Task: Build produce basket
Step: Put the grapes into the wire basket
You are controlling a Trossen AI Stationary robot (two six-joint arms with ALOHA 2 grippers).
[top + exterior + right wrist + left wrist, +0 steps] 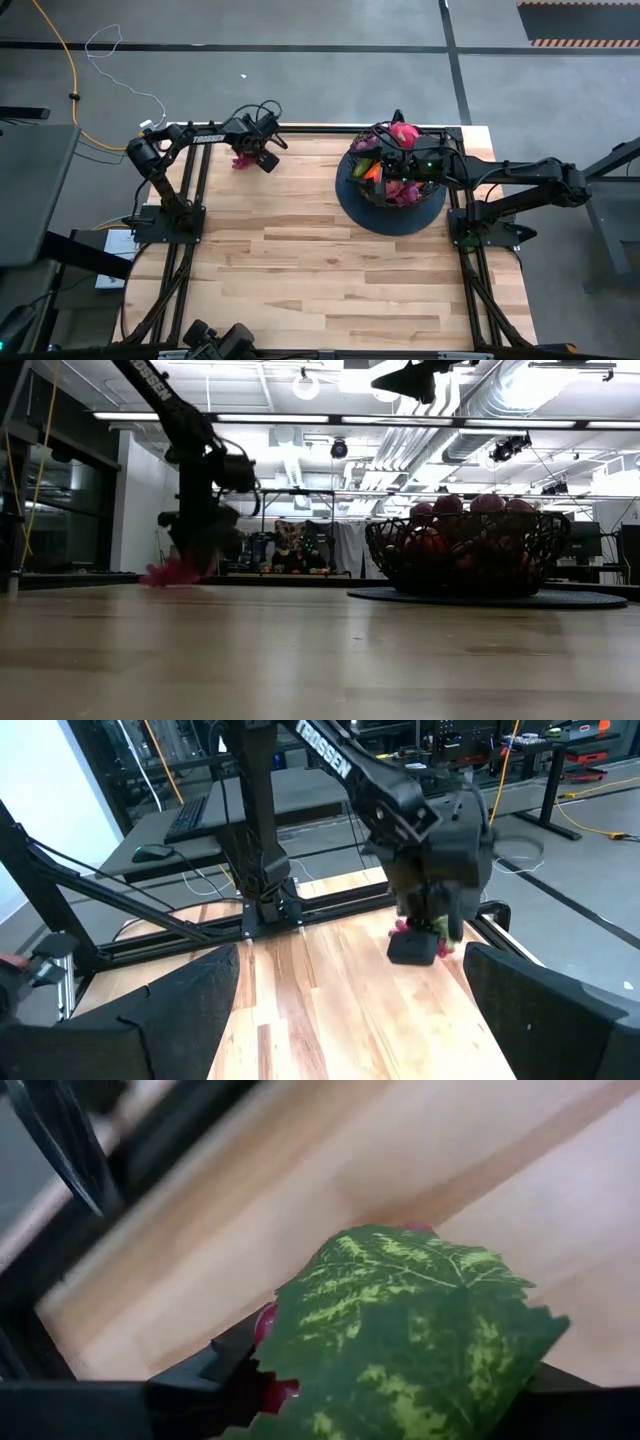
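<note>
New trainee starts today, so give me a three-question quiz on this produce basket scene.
1. True or false: the basket is empty.
2. Which gripper is at the pink piece with the green leaf, near the table's far edge?
A. left gripper
B. right gripper
3. Fill in: the right gripper hovers over the ____.

Key: 1. false, it holds produce; 2. A; 3. basket

Produce in basket, table's far right; one piece far left
</note>
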